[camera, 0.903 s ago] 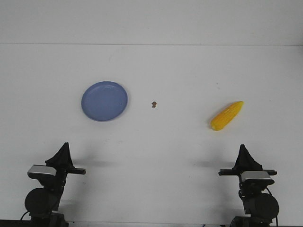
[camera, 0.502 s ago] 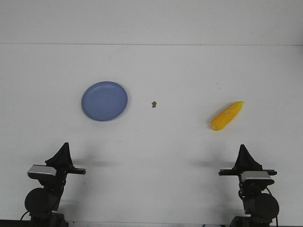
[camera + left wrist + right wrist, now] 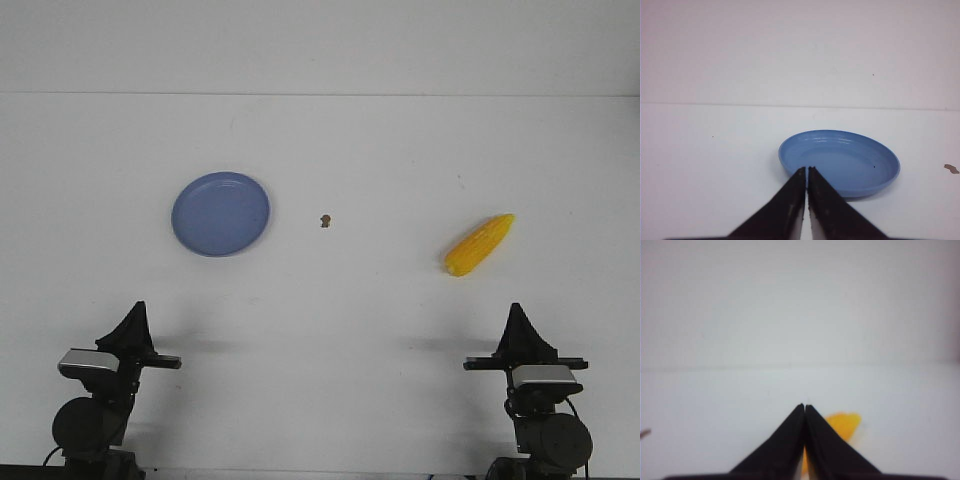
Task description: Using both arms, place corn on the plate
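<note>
The yellow corn [image 3: 479,244] lies on the white table at the right, tip pointing back right. In the right wrist view the corn [image 3: 844,424] shows blurred behind the fingers. The blue plate [image 3: 220,213] sits empty at the left and also shows in the left wrist view [image 3: 840,161]. My left gripper [image 3: 135,312] is shut and empty at the front left, well short of the plate; it also shows in the left wrist view [image 3: 806,170]. My right gripper [image 3: 516,313] is shut and empty at the front right, short of the corn; it also shows in the right wrist view [image 3: 804,406].
A tiny brown speck [image 3: 325,220] lies on the table between plate and corn; it also shows at the edge of the left wrist view [image 3: 951,168]. The table's back edge meets a white wall.
The right arm's wrist has barely moved. The corn, plate and left arm have not moved.
</note>
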Controlling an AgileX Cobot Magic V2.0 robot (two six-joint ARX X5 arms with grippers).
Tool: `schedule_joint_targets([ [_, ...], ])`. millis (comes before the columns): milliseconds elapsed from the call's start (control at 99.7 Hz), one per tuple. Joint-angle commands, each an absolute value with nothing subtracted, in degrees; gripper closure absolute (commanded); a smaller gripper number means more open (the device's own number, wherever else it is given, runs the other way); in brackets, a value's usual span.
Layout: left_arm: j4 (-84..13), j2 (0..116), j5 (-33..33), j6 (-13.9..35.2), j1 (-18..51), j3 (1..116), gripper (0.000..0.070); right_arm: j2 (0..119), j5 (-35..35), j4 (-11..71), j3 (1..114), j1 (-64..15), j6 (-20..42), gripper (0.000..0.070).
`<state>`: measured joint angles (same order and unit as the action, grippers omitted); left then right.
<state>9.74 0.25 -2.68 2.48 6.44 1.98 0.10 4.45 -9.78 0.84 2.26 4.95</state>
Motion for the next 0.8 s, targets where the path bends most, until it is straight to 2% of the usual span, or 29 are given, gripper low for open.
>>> schedule_joint_targets([
  [0,9.2,0.2,-2.6,3.9,6.4,2.8,0.0687,0.1,4.5,-9.5,1.1,2.2,5.2,0.0700],
  [171,3.3,1.9,-2.6,9.6,6.4,8.8,0.0687,0.2,4.6,1.4,6.1,2.2,5.2,0.0700],
  [301,-3.6,7.1,-2.6,11.9,6.4,16.1,0.0687,2.9,4.7,8.2,13.1,2.2,5.6,0.0700],
  [462,-11.8,17.1,-2.6,12.1,6.4,27.4,0.0687,10.6,4.5,14.2,23.7,2.2,5.1,0.0700],
  [652,-23.1,30.4,-2.6,12.0,6.4,43.7,0.0687,23.6,4.5,28.9,39.8,2.2,4.3,0.0700],
  [793,-32.2,39.4,-2.5,8.6,6.4,53.1,0.0687,32.3,4.5,37.8,48.8,2.2,4.3,0.0700],
])
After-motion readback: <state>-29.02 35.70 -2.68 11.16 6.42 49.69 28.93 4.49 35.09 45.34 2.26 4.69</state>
